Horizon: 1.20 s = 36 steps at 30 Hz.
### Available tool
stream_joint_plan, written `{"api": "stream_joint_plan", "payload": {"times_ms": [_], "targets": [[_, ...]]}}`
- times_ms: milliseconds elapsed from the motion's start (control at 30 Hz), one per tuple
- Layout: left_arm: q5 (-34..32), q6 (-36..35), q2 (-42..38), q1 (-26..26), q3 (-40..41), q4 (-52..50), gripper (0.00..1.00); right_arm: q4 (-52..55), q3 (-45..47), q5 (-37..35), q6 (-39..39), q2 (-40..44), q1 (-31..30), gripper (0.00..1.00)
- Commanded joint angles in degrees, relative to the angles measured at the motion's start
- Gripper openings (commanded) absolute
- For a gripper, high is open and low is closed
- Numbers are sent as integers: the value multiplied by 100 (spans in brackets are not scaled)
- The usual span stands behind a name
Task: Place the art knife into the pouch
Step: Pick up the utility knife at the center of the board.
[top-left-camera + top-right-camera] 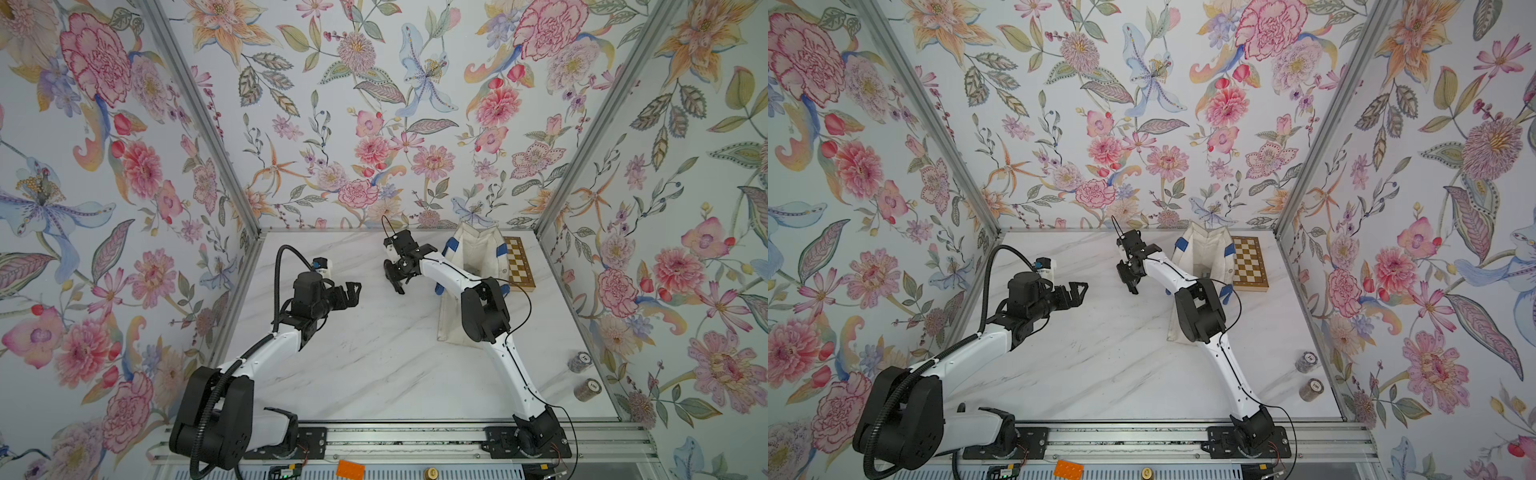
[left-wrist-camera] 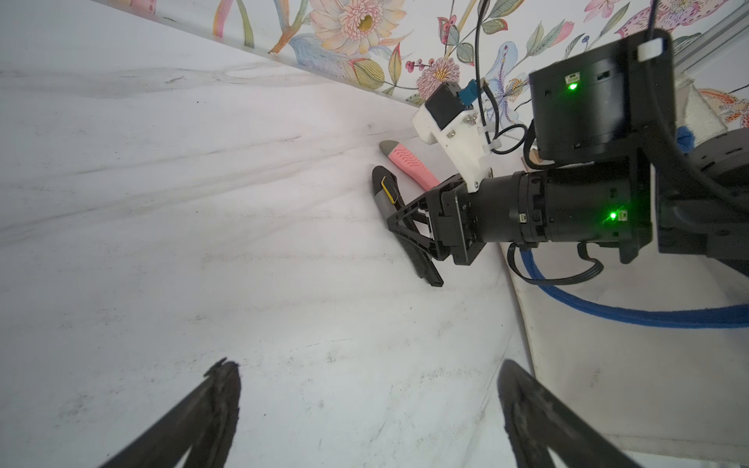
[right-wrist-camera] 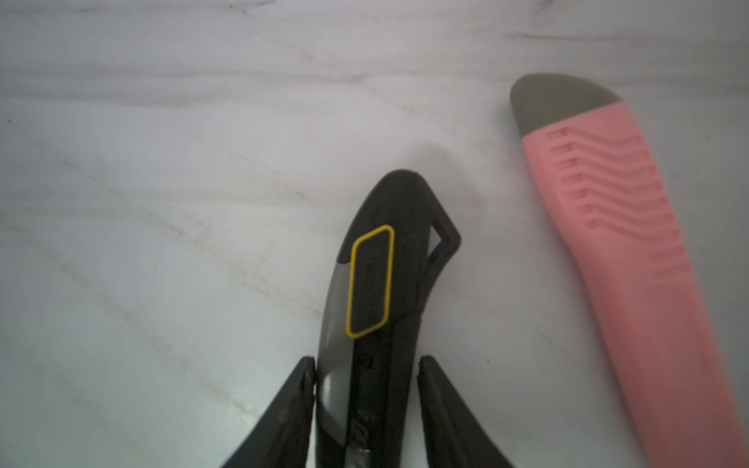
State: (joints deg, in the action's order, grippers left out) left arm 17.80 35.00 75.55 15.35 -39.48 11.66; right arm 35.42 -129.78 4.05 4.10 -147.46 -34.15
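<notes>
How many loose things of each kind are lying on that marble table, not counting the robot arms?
Knives: 2 (black knife, pink knife)
Pouch: 1
Chequered board: 1
Small round stacks: 2
Total: 6
</notes>
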Motion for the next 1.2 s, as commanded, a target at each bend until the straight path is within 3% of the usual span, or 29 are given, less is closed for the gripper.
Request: {"api": "stream_joint_plan", "payload": {"times_ms": [0,100,200,433,867,1167], "targets": [[58,7,-136,-73,61,9,99,246,-123,-13,-93,-179,-87,38],[44,-10,-165,-76,51,-35,99,246,-130,-121,-135,-216,-126,35],[16,-29,-207,-89,66,-72,100,280,-162,-120,-140,-221,-158,22],[-269,-141,-360,-80,205,-29,99,312,-169,110,74,266,-229,13],[-357,-300,-640,-85,364,233,99,74,-347,138,484,1397,-375,9],[-193,-217,-596,-85,405,449,100,17,-99,-873,194,2525,-472,6]]}}
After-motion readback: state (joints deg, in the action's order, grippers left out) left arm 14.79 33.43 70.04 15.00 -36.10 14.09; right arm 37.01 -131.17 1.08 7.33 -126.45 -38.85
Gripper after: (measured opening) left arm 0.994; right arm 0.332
